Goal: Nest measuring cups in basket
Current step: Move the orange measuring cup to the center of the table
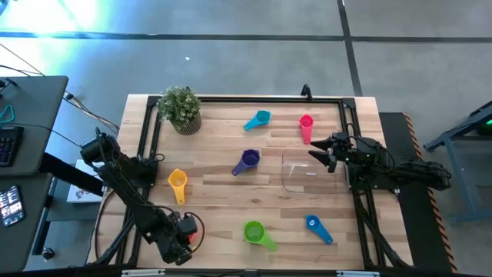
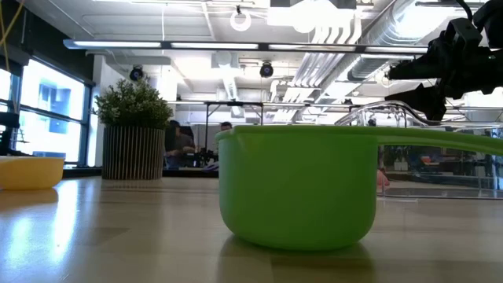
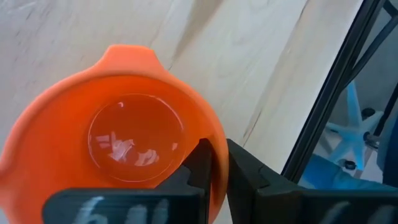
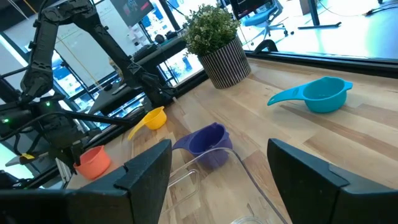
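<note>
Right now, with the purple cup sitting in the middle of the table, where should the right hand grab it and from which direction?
Probably by the bowl rim. The purple cup stands upright with its bowl open upward, so a thin rim wall is free to pinch, as the left hand does on the salmon cup. Its short flat handle sticks out at about rim height. The open right hand could come down from above, just beyond the clear basket.

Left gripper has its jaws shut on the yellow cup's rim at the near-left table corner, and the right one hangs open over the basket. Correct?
Not quite. The cup in the left gripper is the salmon cup, not the yellow one; the left wrist view shows the jaws pinching its rim. The yellow cup lies free on the table in the high view. The right gripper is indeed open over the basket.
</note>
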Robot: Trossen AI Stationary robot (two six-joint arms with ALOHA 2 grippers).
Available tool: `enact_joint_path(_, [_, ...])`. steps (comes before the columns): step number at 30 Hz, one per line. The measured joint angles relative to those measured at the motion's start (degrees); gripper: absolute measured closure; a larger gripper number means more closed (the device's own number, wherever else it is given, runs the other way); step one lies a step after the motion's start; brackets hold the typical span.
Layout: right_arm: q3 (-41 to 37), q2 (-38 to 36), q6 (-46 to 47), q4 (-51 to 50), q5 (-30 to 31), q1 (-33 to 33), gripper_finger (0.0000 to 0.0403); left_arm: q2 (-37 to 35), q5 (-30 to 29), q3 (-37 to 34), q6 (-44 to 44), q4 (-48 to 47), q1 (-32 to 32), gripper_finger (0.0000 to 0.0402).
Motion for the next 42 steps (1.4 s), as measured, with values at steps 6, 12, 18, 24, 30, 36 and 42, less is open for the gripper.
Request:
enact_joint_path(6, [0.01,0.01,0.0,0.0,0.0,-0.01,0.0146,0.16,0.72,1.62,5.25,-2.0,1.6,0.0385])
enact_joint_path(12, [0.0,-0.01,0.0,0.0,0.0,0.01,0.0146,0.34,1.62,5.2,13.13,-6.74,5.93,0.0388])
enact_joint_path(18, [-0.01,0.01,0.0,0.0,0.0,-0.01,0.0146,0.34,3.66,7.34,21.42,-7.83,11.67,0.0393])
enact_joint_path(24, [-0.01,-0.01,0.0,0.0,0.0,0.01,0.0146,0.31,3.75,8.74,29.7,-7.59,17.11,0.0397])
enact_joint_path(30, [0.0,-0.01,-0.01,0.0,0.0,0.0,0.0146,0.31,3.51,8.76,38.98,-5.63,21.97,0.0396])
enact_joint_path(36, [0.01,-0.01,0.0,0.0,0.0,0.0,0.0146,0.23,1.72,8.76,49.15,-4.2,25.99,0.0396])
enact_joint_path(42, [-0.01,-0.01,0.0,0.0,0.0,0.0,0.0146,0.23,1.6,8.76,57.22,-2.29,28.66,0.0396])
